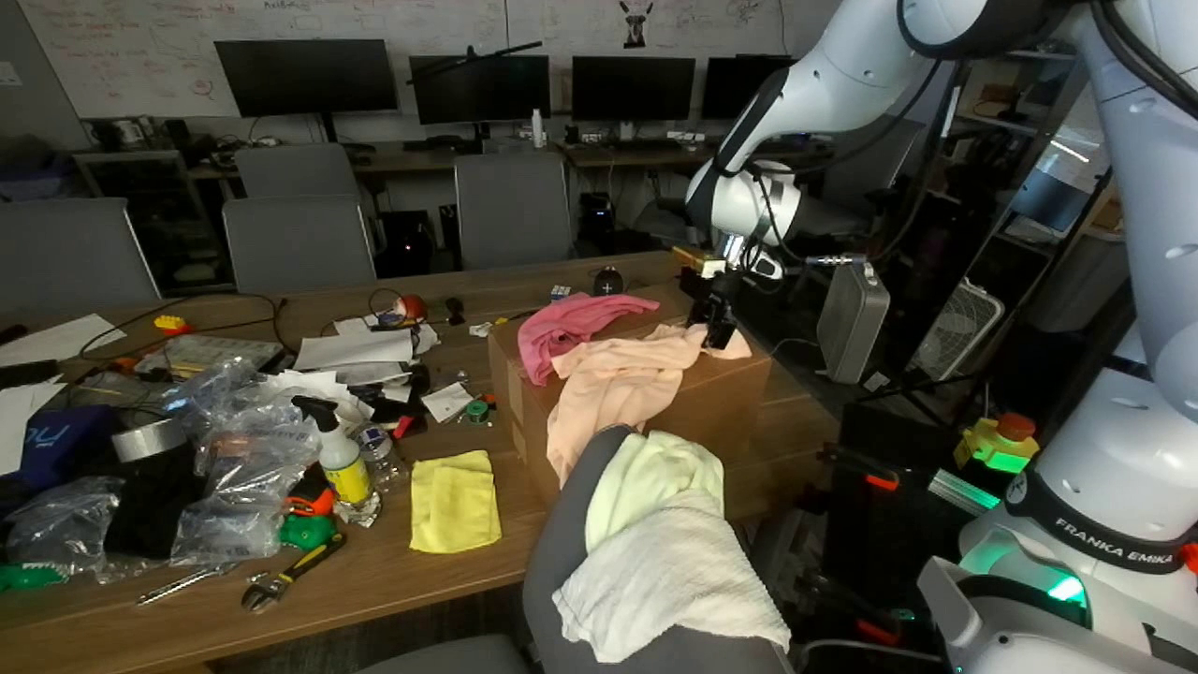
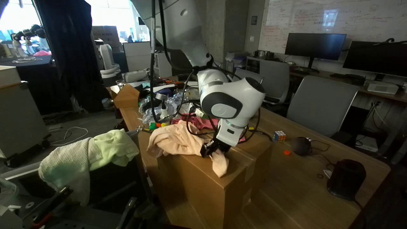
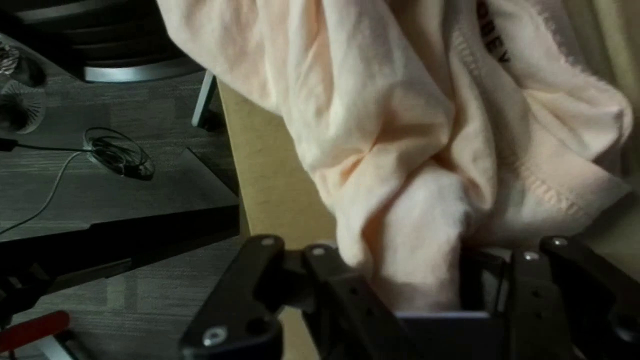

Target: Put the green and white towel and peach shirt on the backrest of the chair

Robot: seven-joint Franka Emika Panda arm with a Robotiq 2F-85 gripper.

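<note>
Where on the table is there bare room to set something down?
Bare wood lies between the cardboard box and the black cylinder; a small patch separates the yellow cloth from the wrench. Crowded: around the plastic bags and papers, and much of the box's top, where the peach shirt and pink cloth lie.

"What's around the cardboard box [image 1: 735,402]?"

"A pink cloth [image 1: 568,328] lies on it; a yellow cloth [image 1: 456,503] lies on the table [image 1: 379,566] near it; a spray bottle [image 1: 339,461] stands farther away;"

"And the puzzle cube [image 2: 279,136]?"

"It's near the box;"
</note>
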